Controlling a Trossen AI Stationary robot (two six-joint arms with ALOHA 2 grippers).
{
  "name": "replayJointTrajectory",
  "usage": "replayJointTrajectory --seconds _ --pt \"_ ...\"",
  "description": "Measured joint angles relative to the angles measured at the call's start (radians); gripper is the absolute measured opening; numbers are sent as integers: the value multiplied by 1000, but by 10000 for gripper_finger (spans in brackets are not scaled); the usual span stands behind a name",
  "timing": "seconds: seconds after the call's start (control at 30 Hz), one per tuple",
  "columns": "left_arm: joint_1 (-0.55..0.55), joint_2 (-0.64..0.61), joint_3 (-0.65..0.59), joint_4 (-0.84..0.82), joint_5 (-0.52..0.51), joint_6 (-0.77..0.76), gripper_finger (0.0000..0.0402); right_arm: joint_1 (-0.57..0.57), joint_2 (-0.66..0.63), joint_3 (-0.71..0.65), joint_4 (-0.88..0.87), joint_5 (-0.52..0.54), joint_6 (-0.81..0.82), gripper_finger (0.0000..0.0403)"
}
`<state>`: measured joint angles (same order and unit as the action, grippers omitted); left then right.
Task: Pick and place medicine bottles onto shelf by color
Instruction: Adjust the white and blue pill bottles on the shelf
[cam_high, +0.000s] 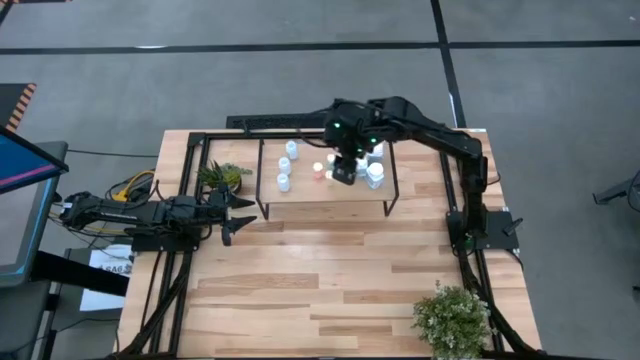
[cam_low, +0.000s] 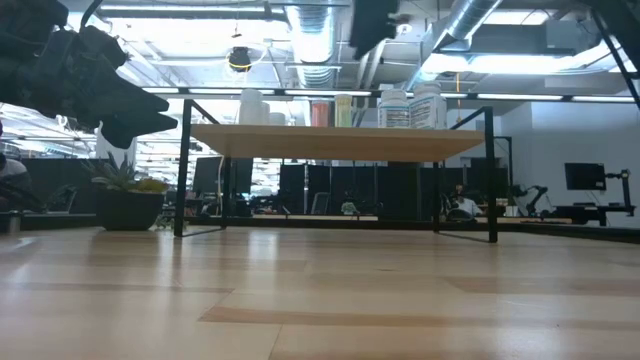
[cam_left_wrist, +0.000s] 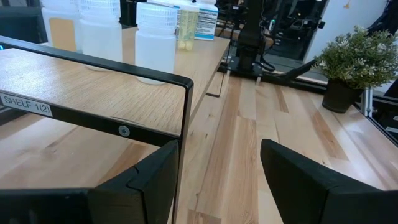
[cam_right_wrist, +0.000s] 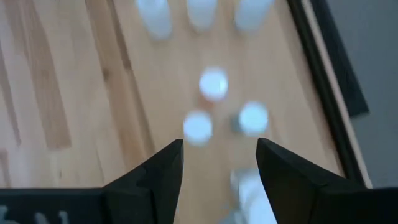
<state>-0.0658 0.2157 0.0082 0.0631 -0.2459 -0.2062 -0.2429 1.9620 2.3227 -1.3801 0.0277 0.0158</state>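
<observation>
Right gripper (cam_high: 344, 172) hovers straight above the bottles (cam_high: 322, 168) mid-shelf (cam_high: 300, 192), fingers apart, nothing held; left gripper (cam_high: 232, 214) waits apart beside the shelf.

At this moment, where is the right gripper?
In the high view the right gripper hangs open over the shelf, above the white-capped bottles.

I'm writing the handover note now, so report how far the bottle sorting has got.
Done: the small round medicine bottles all appear to stand on the low light-wood shelf; none shows on the plank tabletop. In hand: nothing. The right gripper hovers open and empty over the shelf's middle bottles; the left gripper waits open beside the shelf. Left: possibly only checking the colour grouping, which I cannot tell.
</observation>
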Motion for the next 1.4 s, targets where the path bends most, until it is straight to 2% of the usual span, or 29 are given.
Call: replayJointTrajectory --seconds 0.2,0.43,0.53,0.87,1.13,1.4 --pt "0 0 0 0 0 0 215 31 -24 3 -187 5 11 215" --pt "0 0 0 0 0 0 215 73 -77 -3 -189 25 -4 200" --pt "0 0 0 0 0 0 215 74 -122 -46 -190 24 -12 192" --pt "0 0 0 0 0 0 215 45 -319 -390 -136 36 -52 165" --pt "0 0 0 0 -2 24 215 -54 -448 -646 -109 83 -72 147" --pt "0 0 0 0 -3 52 215 -101 -469 -812 17 106 -69 127"
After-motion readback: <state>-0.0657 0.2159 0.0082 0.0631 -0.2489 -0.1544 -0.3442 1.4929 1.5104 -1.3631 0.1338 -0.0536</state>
